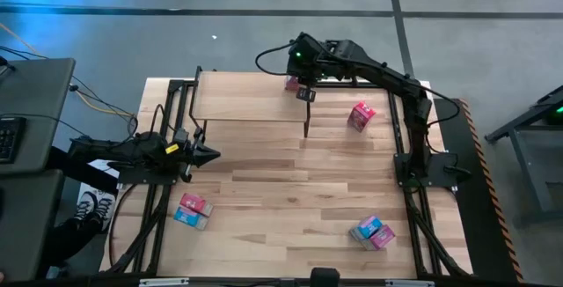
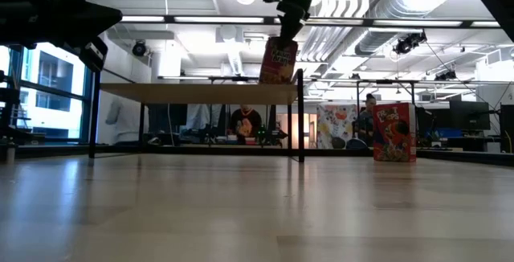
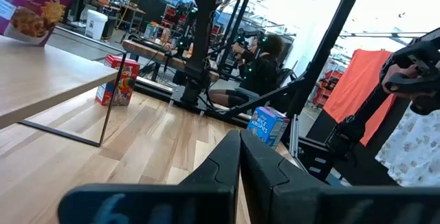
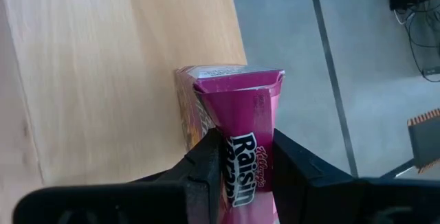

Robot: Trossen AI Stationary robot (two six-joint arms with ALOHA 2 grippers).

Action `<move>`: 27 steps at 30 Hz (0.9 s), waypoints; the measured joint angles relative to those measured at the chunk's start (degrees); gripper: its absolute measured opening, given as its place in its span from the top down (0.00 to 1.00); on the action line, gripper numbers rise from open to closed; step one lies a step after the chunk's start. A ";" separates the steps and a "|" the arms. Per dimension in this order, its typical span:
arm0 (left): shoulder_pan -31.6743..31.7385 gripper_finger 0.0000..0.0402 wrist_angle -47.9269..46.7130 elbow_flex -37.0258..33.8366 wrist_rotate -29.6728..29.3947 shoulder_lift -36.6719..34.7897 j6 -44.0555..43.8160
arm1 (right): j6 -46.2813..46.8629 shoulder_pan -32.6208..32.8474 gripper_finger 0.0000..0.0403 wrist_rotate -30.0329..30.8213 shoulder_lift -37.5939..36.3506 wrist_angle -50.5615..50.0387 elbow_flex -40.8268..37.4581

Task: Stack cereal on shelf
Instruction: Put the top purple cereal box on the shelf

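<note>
Right pincer (image 4: pixel 240 165) clamped on pink cereal box (image 4: pixel 237 124), upright at shelf (image 1: pixel 246 102) corner, 1 o'clock.
Left pincer (image 1: pixel 209 154) shut, idle at 9 o'clock over counter (image 1: pixel 299 199).

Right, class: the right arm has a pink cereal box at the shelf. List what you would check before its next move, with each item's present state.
1. Right gripper shut on the pink Raisin Bran box: ok.
2. Box over the shelf, at its far right corner: ok.
3. Box upright in the low view: ok.
4. Box bottom resting on the board: cannot tell.
5. Left gripper shut, waiting clear beside the shelf: ok.
6. Other boxes waiting on the table, such as the pink box right of the shelf: ok.
</note>
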 joint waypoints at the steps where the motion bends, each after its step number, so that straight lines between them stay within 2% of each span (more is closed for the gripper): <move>1: 0.02 0.99 0.00 0.02 0.02 0.02 0.00 | 0.00 -0.14 0.82 -0.22 0.04 -0.01 0.02; 14: 0.00 0.99 0.00 0.00 0.02 0.00 -0.02 | 0.12 -0.22 0.81 -1.88 0.04 0.05 0.02; 24: 0.02 0.99 0.00 0.00 0.02 0.01 0.01 | 0.52 -0.22 0.55 -2.53 0.09 0.14 0.02; 27: 0.00 0.99 0.00 0.00 0.00 0.00 0.02 | 0.51 -0.22 0.50 -2.68 0.13 0.14 0.02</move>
